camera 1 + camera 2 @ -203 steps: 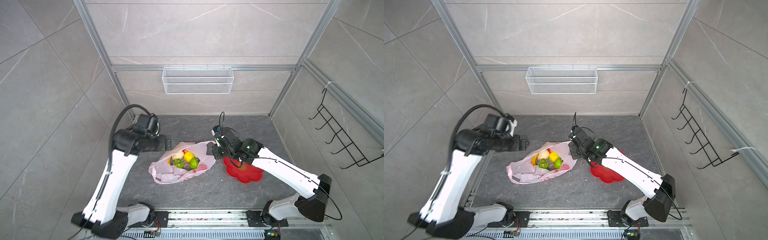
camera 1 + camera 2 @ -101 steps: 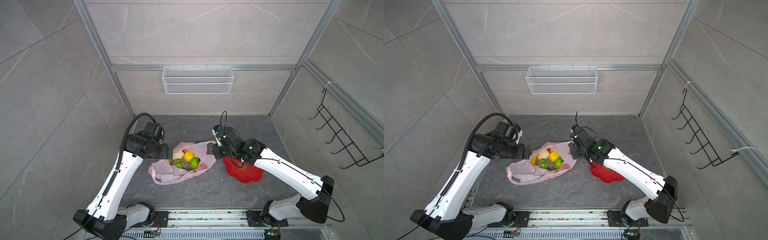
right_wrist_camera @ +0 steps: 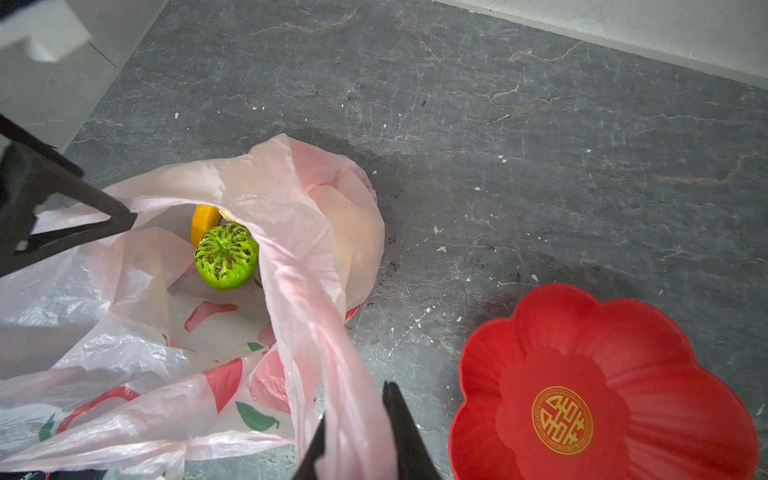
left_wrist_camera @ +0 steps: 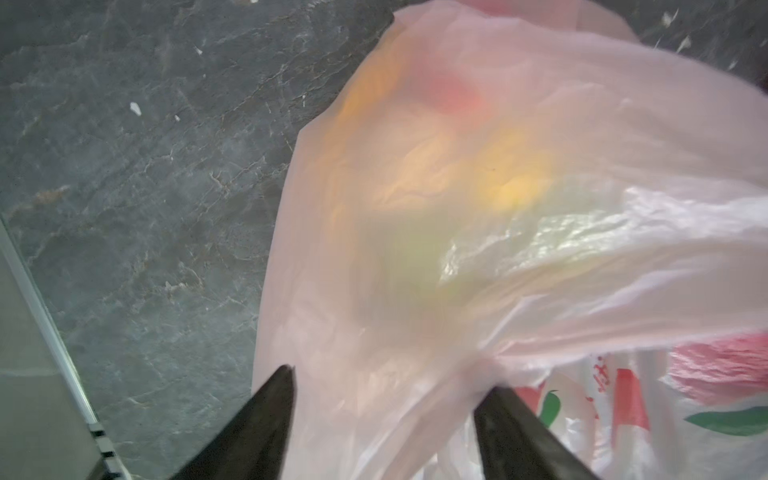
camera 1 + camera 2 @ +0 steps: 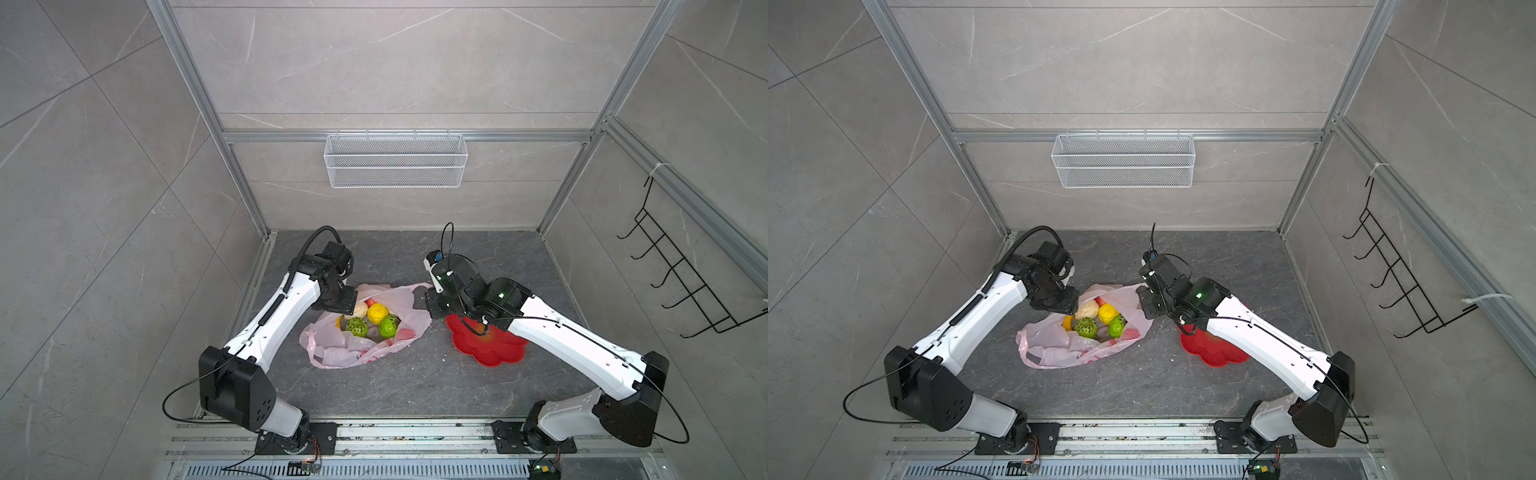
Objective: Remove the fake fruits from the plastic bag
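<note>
Fake fruits (image 5: 376,313) in plastic bag (image 5: 332,353) | grey stone floor (image 5: 415,382) | left hand (image 4: 392,380) wide | right hand (image 3: 355,403) grips bag

Both top views look steeply down from high above the front edge of the bench (image 5: 415,386) toward the back wall (image 5: 395,62), covering the whole bench. The left wrist camera sits very close to the plastic bag (image 4: 457,249), its picture blurred. The right wrist camera looks down from nearby on the bag and the red dish (image 3: 602,353), which both top views also show.

Grey tiled walls (image 5: 374,62), dark stone floor (image 5: 395,386), wire basket (image 5: 395,166) on wall
</note>
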You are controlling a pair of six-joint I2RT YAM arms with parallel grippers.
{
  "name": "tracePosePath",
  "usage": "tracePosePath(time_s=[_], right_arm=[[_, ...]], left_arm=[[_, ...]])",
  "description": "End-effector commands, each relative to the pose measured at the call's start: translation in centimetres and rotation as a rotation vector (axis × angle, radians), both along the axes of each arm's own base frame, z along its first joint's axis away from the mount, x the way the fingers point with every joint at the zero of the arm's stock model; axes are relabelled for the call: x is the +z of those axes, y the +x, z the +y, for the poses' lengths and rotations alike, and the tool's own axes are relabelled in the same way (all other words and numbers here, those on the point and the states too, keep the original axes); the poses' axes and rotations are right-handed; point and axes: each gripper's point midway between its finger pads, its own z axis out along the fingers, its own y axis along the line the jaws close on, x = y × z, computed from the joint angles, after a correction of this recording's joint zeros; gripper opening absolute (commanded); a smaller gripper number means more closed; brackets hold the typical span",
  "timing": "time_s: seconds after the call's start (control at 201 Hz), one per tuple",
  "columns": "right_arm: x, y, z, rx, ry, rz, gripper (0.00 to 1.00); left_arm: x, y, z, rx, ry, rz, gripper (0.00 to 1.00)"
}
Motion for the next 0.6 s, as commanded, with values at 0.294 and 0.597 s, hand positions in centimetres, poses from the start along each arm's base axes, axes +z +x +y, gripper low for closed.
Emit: tracePosePath(time_s=[0.294, 0.597], right_arm=[[3.1, 0.7, 0.3, -0.026, 0.074, -0.068, 0.18], [2.7, 0.4, -0.6, -0.048, 0.060, -0.074, 0.17]], left_arm=[[1.7, 4.4, -0.7, -0.048, 0.075, -0.128, 0.03], [9.5, 5.6, -0.1, -0.022, 0.030, -0.387, 0.00]])
